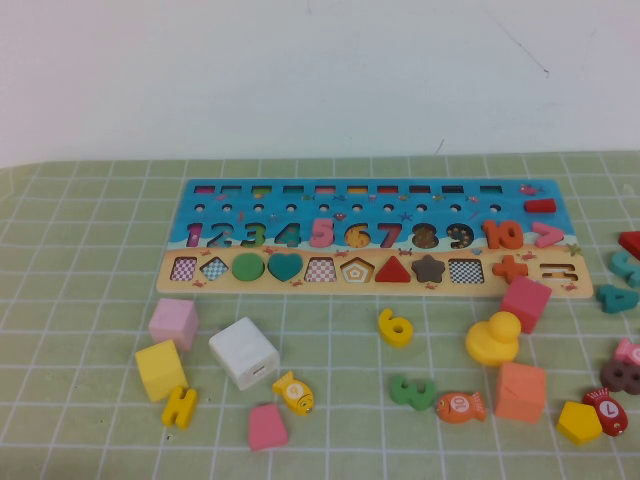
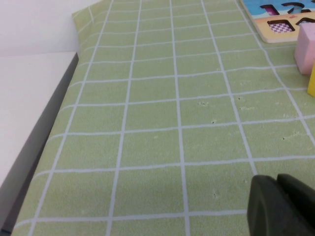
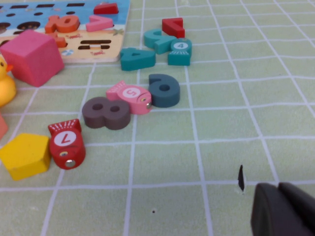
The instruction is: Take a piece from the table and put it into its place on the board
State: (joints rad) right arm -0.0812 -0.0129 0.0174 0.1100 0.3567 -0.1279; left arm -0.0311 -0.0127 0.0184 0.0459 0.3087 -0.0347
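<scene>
High view: I am seeing the piece lying on the mat at 6 o'clock of the board, apart.
Left gripper: hovering over bare mat, fingers pressed together.
Right gripper: hovering near a purple 8, fingers pressed together.

Only small parts of the robot are showing: the left gripper is appearing as two dark, matte, rounded finger blocks pressed side by side. The right gripper is looking alike, black and smooth-edged, with no markings or cables showing.
</scene>
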